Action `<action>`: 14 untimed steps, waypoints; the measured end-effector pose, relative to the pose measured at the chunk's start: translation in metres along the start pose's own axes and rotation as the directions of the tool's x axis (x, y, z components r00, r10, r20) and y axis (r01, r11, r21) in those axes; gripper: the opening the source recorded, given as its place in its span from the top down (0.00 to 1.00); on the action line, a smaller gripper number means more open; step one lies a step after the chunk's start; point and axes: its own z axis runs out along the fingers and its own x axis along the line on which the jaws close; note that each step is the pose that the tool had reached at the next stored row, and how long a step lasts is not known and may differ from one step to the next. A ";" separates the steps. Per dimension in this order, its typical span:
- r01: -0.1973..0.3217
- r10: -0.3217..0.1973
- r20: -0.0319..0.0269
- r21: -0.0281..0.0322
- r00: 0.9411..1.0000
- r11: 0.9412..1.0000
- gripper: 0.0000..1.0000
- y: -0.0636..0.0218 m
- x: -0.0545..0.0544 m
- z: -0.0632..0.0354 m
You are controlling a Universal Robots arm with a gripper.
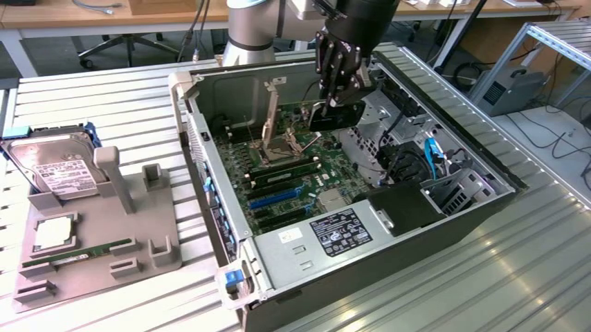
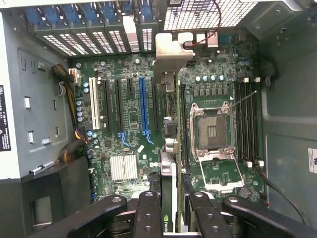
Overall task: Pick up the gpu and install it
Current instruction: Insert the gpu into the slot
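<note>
The gripper (image 1: 340, 93) grips the gpu (image 1: 333, 117) tight, just above the motherboard (image 1: 295, 181) in the open case (image 1: 388, 242); I think it must line up straight with one of the long slots (image 2: 143, 104) and go down softly.

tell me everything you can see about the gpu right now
The gpu is a thin flat card, dark on the face seen in the exterior view, with a silver metal end bracket and a green logo on its edge. The jaws are shut on it, holding it on edge above the motherboard inside the open computer case, close to the CPU socket. It does not look seated in a slot; nothing but the jaws seems to touch it.
</note>
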 end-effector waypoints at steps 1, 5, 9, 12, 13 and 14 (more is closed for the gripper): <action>0.002 -0.002 0.000 0.000 1.000 1.000 0.73 0.0000 0.000 0.0000; 0.009 -0.009 0.000 0.000 1.000 1.000 0.73 -0.0001 0.000 0.0000; 0.018 -0.018 -0.001 0.000 1.000 1.000 0.73 -0.0002 0.000 0.0000; 0.025 -0.025 -0.001 -0.001 1.000 1.000 0.73 -0.0003 0.000 0.0000; 0.027 -0.027 -0.001 -0.001 1.000 1.000 0.73 -0.0004 0.000 0.0000; 0.030 -0.030 -0.001 -0.001 1.000 1.000 0.73 -0.0004 0.000 0.0000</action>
